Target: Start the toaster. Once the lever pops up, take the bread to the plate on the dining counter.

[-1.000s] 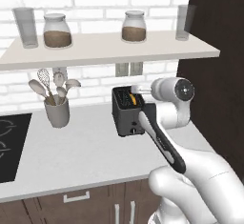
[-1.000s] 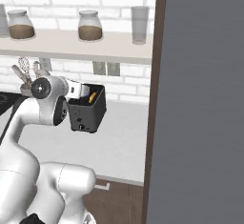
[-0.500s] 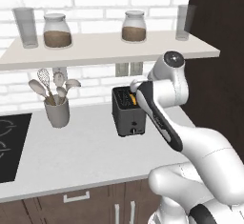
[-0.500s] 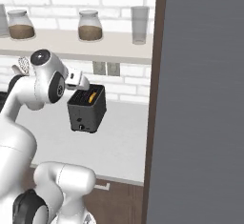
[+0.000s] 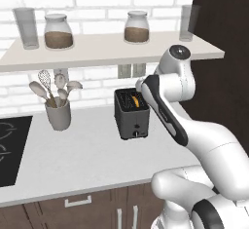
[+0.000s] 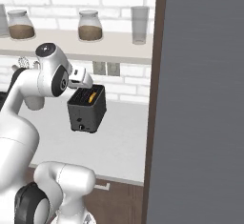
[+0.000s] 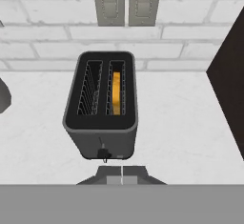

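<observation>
You had the toaster point(image 7: 101, 107) standing on the grey worktop point(image 5: 82, 160) close to the far brick wall, below the wall sockets point(image 7: 127, 1), its slots facing up so a slice could drop in and be lifted straight out. The bread point(image 7: 116, 93) sat deep in the right-hand slot, only its orange crust edge showing. Your gripper point(image 7: 122, 174) was clenched with nothing between its tips, probably because a closed tip suits pushing a lever. It hung above the toaster's near front edge, with the lever point(image 7: 103, 152) just beyond the tips and the bread farther off.
</observation>
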{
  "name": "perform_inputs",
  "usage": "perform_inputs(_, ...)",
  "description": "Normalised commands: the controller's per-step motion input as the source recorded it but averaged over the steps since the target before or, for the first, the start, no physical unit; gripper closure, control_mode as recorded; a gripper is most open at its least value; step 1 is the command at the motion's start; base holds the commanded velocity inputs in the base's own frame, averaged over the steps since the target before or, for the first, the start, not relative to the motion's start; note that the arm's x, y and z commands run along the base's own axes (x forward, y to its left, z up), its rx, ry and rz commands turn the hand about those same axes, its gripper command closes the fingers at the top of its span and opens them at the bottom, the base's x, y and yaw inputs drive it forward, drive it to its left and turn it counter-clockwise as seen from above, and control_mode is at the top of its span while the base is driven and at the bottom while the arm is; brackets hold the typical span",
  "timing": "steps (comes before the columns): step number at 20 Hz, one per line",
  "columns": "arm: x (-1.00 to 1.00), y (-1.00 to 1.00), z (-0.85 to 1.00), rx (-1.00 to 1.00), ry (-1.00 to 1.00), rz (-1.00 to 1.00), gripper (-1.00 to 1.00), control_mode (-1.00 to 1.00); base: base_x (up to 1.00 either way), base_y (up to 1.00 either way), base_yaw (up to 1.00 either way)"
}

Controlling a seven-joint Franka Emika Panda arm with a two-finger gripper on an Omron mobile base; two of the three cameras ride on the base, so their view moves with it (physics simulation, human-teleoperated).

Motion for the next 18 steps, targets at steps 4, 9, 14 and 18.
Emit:
perform_inputs(4,0.0,0.0,0.0,0.0,0.0,0.0,-1.0,-1.0,0.0,0.0,0.0)
perform_inputs(9,0.0,0.0,0.0,0.0,0.0,0.0,-1.0,-1.0,0.0,0.0,0.0)
perform_inputs(14,0.0,0.0,0.0,0.0,0.0,0.0,-1.0,-1.0,0.0,0.0,0.0)
perform_inputs(18,0.0,0.0,0.0,0.0,0.0,0.0,-1.0,-1.0,0.0,0.0,0.0)
